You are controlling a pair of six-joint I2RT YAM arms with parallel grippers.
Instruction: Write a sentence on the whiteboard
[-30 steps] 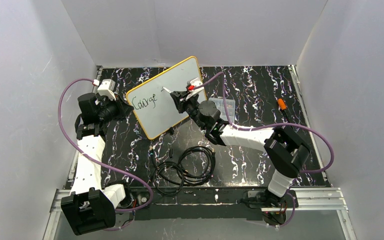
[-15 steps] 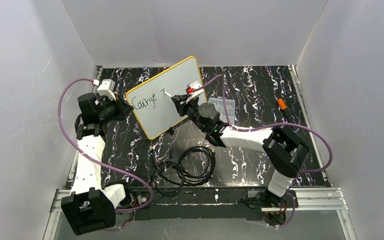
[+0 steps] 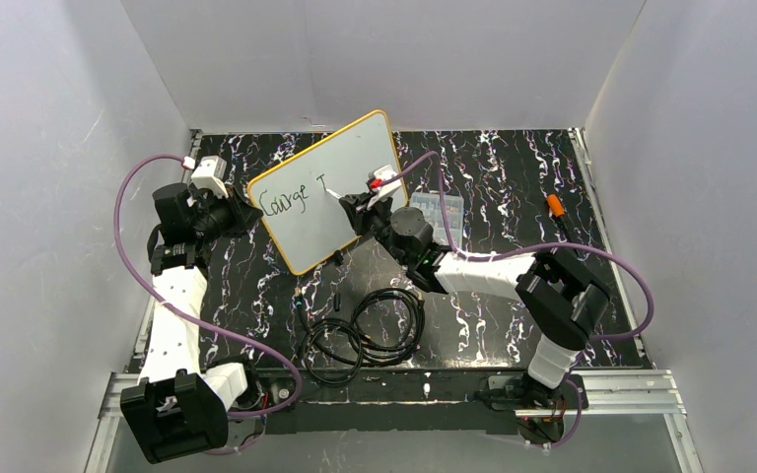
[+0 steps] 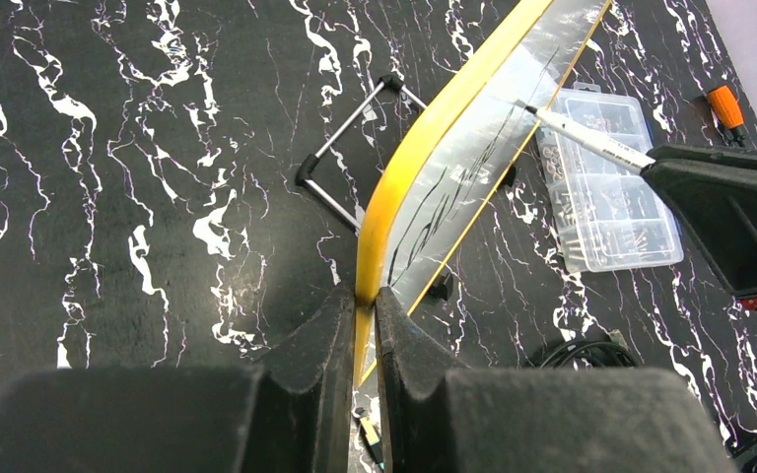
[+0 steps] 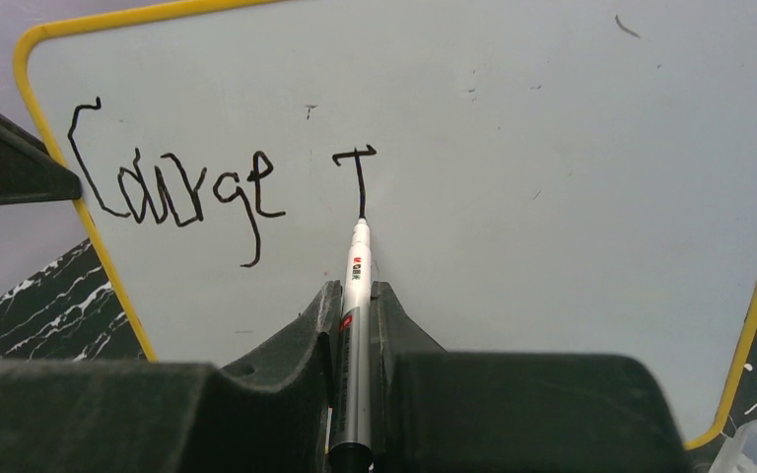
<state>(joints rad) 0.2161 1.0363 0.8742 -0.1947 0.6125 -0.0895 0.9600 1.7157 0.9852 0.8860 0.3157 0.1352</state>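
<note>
The whiteboard [image 3: 345, 163], white with a yellow rim, stands tilted on the table. My left gripper [image 4: 363, 294] is shut on the whiteboard's yellow edge [image 4: 394, 187] at the left. My right gripper [image 5: 357, 288] is shut on a silver marker [image 5: 356, 296], whose tip touches the whiteboard [image 5: 552, 148] at the foot of a "T". The sentence [image 5: 187, 187] reads "Courge T" in dark strokes, and the same sentence [image 3: 291, 196] shows in the top view. In the left wrist view the marker [image 4: 586, 140] meets the board face.
A clear plastic parts box [image 3: 442, 213] lies right of the board; that box [image 4: 606, 187] also shows in the left wrist view. Black coiled cables [image 3: 365, 330] lie at the front middle. An orange-capped item [image 3: 555, 205] sits at the right.
The right gripper has drawn a "T" after "Courge": its crossbar, then the stem downward. The left gripper holds still.
</note>
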